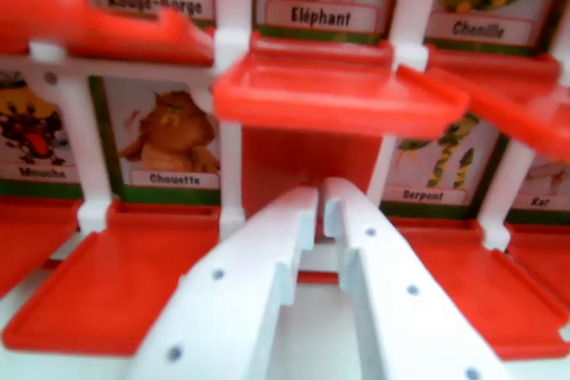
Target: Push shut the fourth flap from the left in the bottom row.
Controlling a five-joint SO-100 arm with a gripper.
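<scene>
Pointing at a red flap (307,159) standing shut, the gripper (321,198) has its fingertips nearly together. Chouette (169,135) and Serpent (441,162) flank it on the board (73,135).

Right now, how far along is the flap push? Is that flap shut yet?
Looks done or nearly so: the cell right ahead of the gripper shows a plain red flap instead of a picture, unlike the Chouette card and Serpent card beside it. In hand: the nearly closed fingertips sit at that flap's base; contact cannot be told. Left: confirming it is latched, then backing off. Flap count is not visible here.
</scene>
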